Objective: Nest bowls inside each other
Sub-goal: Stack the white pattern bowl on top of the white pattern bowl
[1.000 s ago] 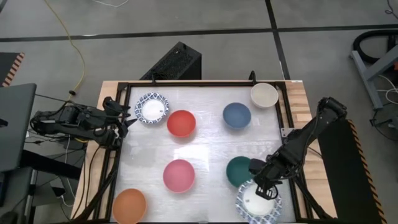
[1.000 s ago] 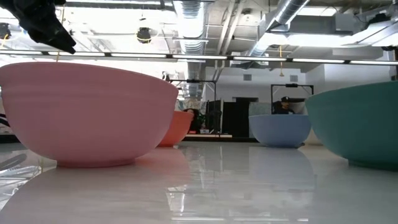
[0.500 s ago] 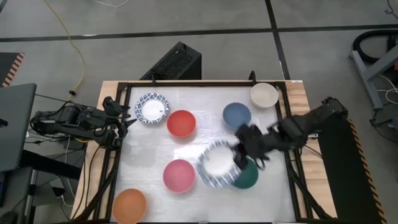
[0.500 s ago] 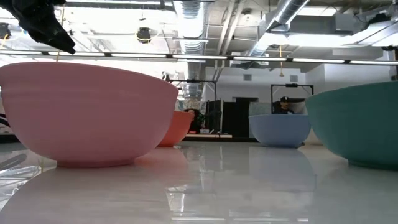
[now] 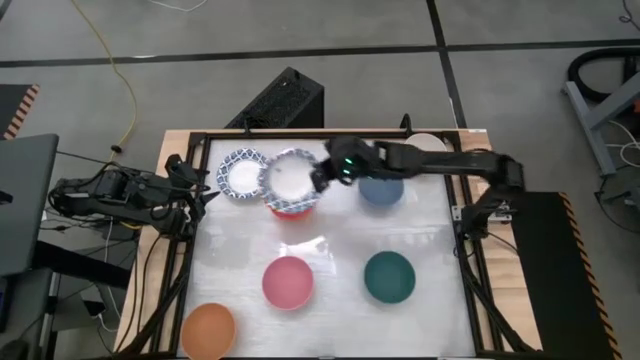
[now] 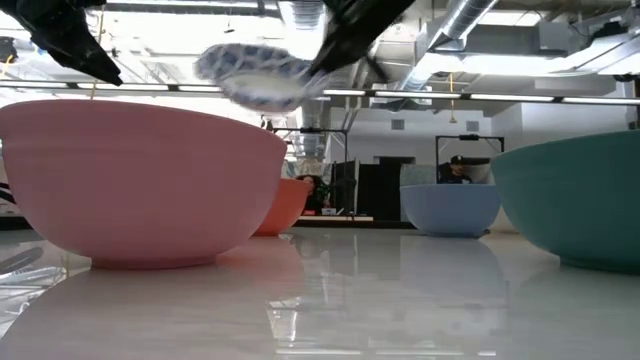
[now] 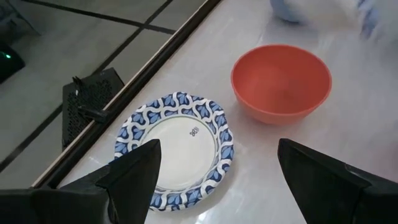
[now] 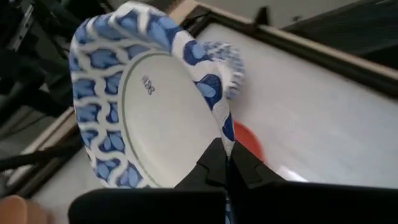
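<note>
Your right tool point(image 5: 322, 178) is pinching the rim of a blue-patterned white plate point(image 5: 291, 176) and holds it in the air above the red bowl point(image 5: 295, 209), near the far left part of the worktop point(image 5: 330, 250). In the right wrist view this plate point(image 8: 140, 99) is tilted, with the dark fingers pressed together on its edge. A second patterned plate point(image 5: 241, 173) lies on the worktop just beside the red bowl. Your left tool point(image 7: 214, 180) waits at the left edge with its fingers spread wide, empty, looking at that second plate. The blue bowl point(image 5: 381, 190), cream bowl point(image 5: 432, 145), pink bowl point(image 5: 288, 281), green bowl point(image 5: 389, 277) and orange bowl point(image 5: 208, 331) stand apart from each other.
</note>
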{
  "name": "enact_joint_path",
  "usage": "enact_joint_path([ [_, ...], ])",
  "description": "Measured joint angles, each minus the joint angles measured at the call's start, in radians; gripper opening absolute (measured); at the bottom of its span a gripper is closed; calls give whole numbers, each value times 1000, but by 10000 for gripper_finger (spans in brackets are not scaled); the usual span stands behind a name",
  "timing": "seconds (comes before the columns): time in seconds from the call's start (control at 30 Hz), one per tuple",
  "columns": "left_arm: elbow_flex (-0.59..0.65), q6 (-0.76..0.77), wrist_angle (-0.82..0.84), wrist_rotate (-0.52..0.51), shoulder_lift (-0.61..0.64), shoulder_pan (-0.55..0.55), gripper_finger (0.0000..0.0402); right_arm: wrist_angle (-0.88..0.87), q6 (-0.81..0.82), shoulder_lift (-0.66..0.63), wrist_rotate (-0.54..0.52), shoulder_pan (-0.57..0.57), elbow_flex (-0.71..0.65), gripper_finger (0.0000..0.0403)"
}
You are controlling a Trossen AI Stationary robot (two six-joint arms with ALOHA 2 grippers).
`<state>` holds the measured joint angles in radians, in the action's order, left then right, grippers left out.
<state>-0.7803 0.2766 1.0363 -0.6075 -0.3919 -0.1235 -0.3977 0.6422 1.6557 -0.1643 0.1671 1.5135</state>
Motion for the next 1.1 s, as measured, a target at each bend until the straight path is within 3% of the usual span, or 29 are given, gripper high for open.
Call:
enact_joint_path([
  [0.1,0,0,0,0,0,0,314,178,-8,109,161,68,17,7],
  [0.2,0,1,-1,0,0,0,314,229,-21,221,244,116,97,7],
  [0.6,0,4,-2,-2,0,0,314,216,-60,633,322,168,570,7],
  [0.77,0,6,-2,-2,0,0,314,128,-59,761,325,182,742,7],
  [0.93,0,11,-1,1,0,0,314,53,-56,846,324,205,841,8],
  [1.1,0,23,3,2,0,0,314,27,-17,856,324,231,836,23],
])
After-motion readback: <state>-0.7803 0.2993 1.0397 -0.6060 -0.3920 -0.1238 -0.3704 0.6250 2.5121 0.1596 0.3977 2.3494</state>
